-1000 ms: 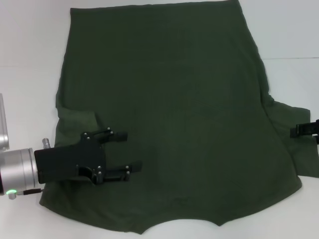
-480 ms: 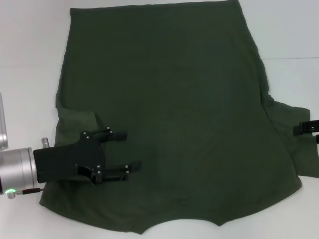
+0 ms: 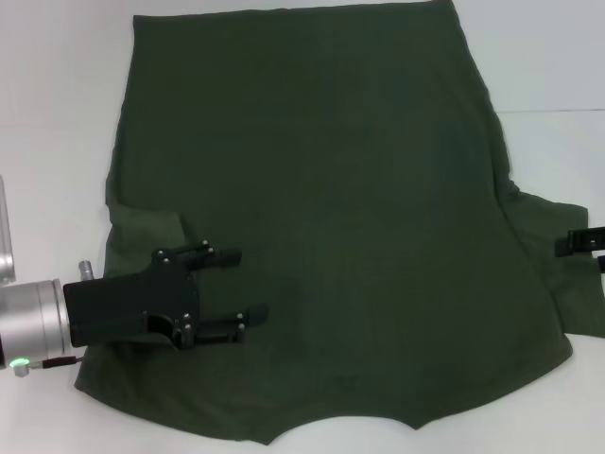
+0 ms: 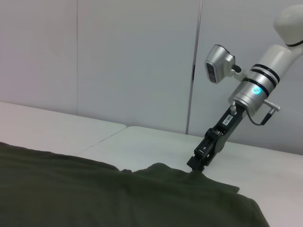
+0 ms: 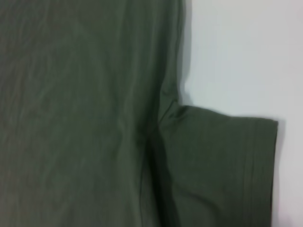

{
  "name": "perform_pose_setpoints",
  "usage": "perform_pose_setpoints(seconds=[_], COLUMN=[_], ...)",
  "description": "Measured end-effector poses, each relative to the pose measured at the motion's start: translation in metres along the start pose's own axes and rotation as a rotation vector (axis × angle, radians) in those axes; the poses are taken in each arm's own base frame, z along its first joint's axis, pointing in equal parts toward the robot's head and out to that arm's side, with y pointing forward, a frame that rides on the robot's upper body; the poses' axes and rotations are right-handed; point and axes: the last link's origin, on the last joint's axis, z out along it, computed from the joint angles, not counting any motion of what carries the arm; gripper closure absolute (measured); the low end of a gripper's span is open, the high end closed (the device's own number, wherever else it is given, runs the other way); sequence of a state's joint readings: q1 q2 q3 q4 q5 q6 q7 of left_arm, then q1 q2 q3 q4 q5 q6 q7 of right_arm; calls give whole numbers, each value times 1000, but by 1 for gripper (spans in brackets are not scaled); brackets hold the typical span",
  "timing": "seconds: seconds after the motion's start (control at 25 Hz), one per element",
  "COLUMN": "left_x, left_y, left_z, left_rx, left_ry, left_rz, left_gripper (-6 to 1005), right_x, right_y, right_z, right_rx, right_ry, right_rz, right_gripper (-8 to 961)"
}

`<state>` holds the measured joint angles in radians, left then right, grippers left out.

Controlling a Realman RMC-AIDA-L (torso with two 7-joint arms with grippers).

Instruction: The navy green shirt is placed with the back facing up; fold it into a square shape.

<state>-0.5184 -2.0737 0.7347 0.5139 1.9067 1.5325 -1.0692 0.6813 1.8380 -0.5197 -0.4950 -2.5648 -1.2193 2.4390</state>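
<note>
Barely anything moved, right gripper (image 3: 588,241) edged outward over the right sleeve, its jaws state cannot tell; left gripper (image 3: 222,288), jaws released, hovers over the shirt (image 3: 321,189) flat on the counter (image 3: 57,76); next pinch sleeve hem cleanly.

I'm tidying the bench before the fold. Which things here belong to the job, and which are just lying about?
In the job:
shirt, spread flat, back up
left pincer, open over the folded-in left sleeve
right pincer, at the right sleeve

Lying about:
nothing; only the white table under the shirt
</note>
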Motion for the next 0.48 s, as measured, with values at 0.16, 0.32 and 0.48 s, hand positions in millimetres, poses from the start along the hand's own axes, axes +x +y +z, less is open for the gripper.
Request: perform_pose_setpoints(seconds=[0.16, 0.32, 0.48], left_x=[0, 0, 0], left_y=[0, 0, 0], left_z=[0, 0, 0], left_rx=[0, 1, 2], left_ry=[0, 0, 1], left_rz=[0, 0, -1], left_gripper=[153, 153, 152], right_x=[0, 0, 0], right_y=[2, 4, 4], right_z=[2, 4, 5], right_rx=[-4, -5, -2], right_ry=[0, 0, -4], right_rz=[-3, -5, -8], right_gripper=[85, 89, 92])
